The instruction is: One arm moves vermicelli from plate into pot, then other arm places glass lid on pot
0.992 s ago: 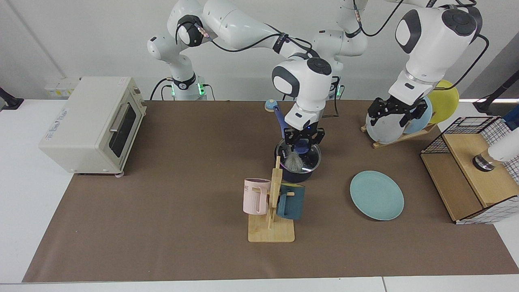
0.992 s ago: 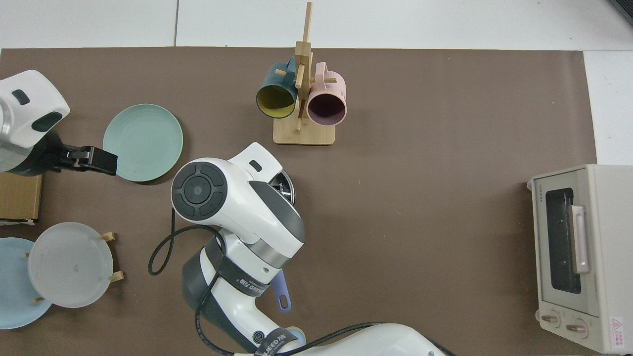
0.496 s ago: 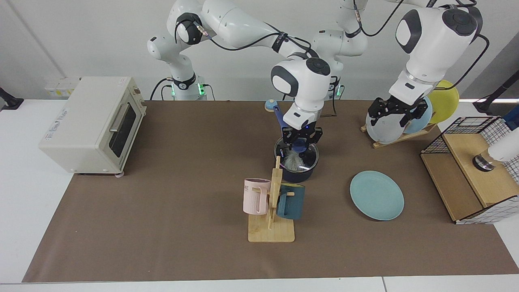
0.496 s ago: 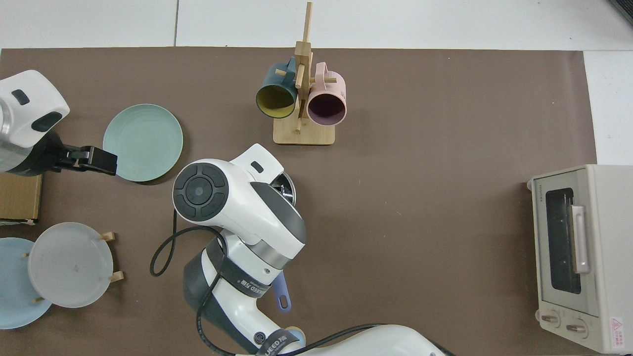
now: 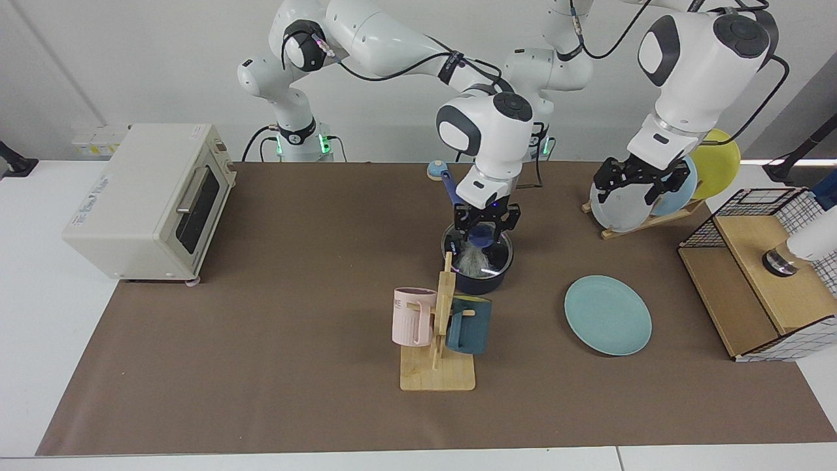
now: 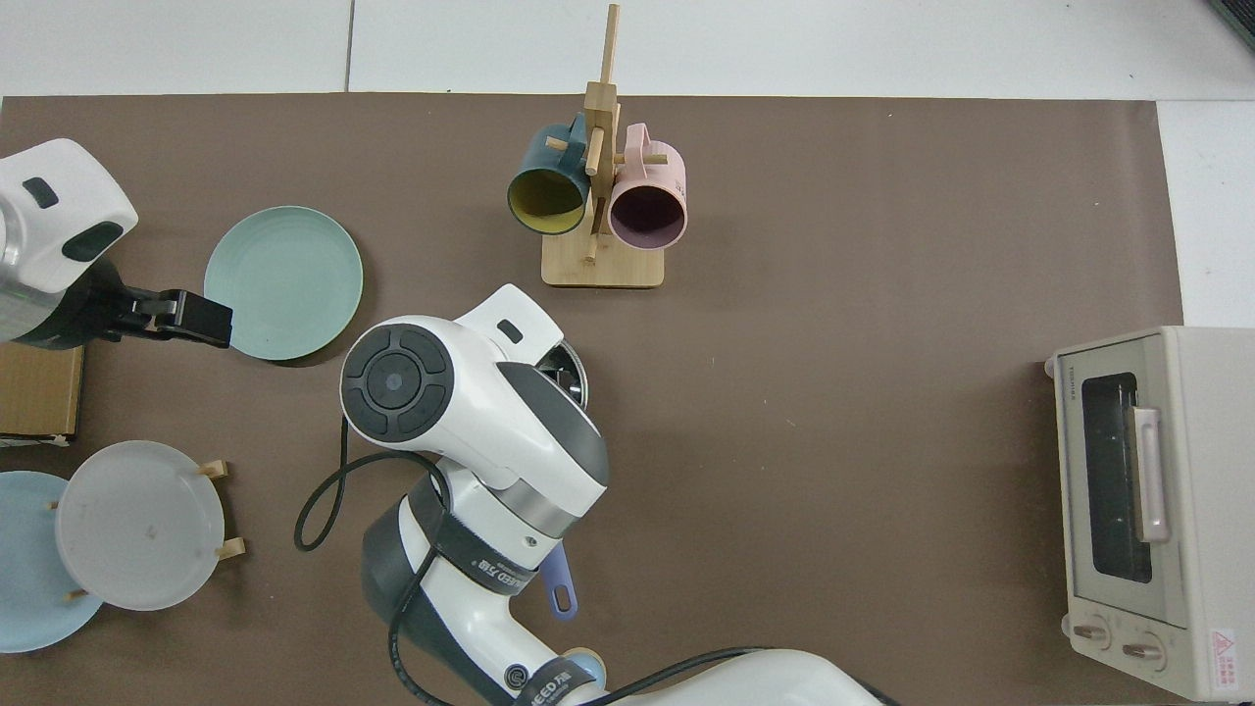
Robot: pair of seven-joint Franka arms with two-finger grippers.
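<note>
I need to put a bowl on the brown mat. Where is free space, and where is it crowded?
Widest free patch: between the toaster oven and the mug rack, plus the strip along the mat's camera-side edge. Crowded: around the pot, where the right claw hangs at the glass lid, and near the teal plate, plate rack and left claw.

Plain white wall (image 5: 131, 59) behind a white table (image 5: 39, 314) under brown mat (image 5: 274, 366).
</note>
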